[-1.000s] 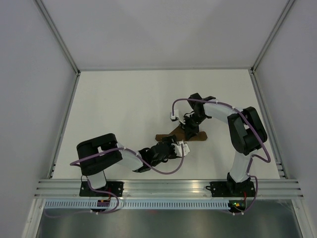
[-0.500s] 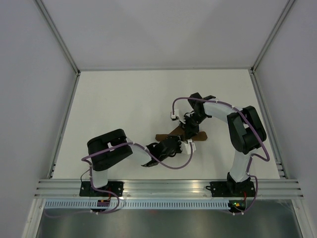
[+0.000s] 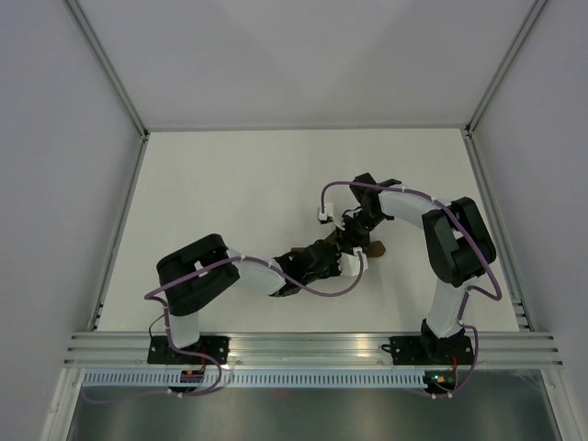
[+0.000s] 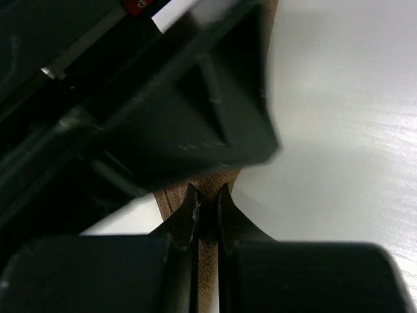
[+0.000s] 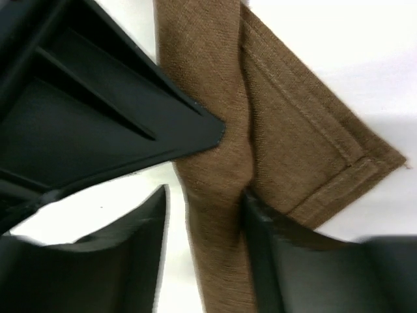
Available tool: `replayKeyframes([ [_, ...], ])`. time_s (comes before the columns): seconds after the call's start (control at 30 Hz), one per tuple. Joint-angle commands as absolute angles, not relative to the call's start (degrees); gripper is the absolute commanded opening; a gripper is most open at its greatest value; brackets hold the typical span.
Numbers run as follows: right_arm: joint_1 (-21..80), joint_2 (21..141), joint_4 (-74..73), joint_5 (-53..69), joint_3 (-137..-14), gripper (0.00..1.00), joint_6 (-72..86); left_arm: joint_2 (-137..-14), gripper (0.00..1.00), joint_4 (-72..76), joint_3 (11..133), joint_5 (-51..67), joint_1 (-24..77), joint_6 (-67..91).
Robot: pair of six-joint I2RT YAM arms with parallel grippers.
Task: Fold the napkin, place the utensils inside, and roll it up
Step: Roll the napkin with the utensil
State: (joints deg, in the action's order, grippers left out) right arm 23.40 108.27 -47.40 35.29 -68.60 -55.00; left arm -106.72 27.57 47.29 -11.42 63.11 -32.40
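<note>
The dark brown napkin (image 3: 375, 248) lies rolled and bunched in the middle of the table, mostly hidden under both grippers in the top view. My left gripper (image 4: 207, 199) is shut on a thin fold of the napkin (image 4: 207, 274); from above, the left gripper (image 3: 342, 258) comes in from the left. My right gripper (image 5: 205, 195) stands open around the napkin roll (image 5: 215, 156), with its right finger (image 5: 280, 261) against the cloth and a gap at its left finger (image 5: 130, 261). A hemmed corner (image 5: 339, 163) sticks out to the right. The utensils are hidden.
The white table (image 3: 230, 193) has raised rails on the left and right and a wall at the back. Both arms meet over the napkin, the right gripper (image 3: 354, 241) just behind the left one. The left gripper's dark body (image 5: 98, 111) fills the upper left of the right wrist view.
My left gripper has moved right to the napkin and shut on a fold of it. My right gripper has opened and loosened its hold on the roll. Less of the cloth shows from above.
</note>
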Motion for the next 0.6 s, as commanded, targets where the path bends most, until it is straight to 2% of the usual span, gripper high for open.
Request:
replayKeyframes([
  [0.0,24.35,109.88,-48.25,31.98,-63.98,0.59,-53.88,-108.72,0.02,16.18,48.95,-0.28,61.70,-23.03],
  [0.03,23.91,108.91,-47.99,32.43,-64.07,0.62,-53.27,-108.55,0.02,15.39,49.13,1.30,61.18,-22.42],
  [0.07,23.73,106.98,-47.81,32.87,-64.33,0.73,-51.87,-108.63,0.02,14.25,49.48,1.93,60.91,-21.46],
  [0.1,23.47,105.92,-47.64,33.83,-64.42,0.76,-50.99,-108.55,0.02,13.72,49.57,2.80,60.65,-21.01],
  [0.27,19.96,99.24,-43.43,35.94,-65.13,0.82,-44.83,-108.28,0.02,11.17,50.01,5.97,59.33,-18.46],
  [0.57,10.64,85.01,-35.95,40.77,-61.18,0.85,-37.18,-108.63,0.02,3.79,52.29,14.05,55.81,-14.51],
])
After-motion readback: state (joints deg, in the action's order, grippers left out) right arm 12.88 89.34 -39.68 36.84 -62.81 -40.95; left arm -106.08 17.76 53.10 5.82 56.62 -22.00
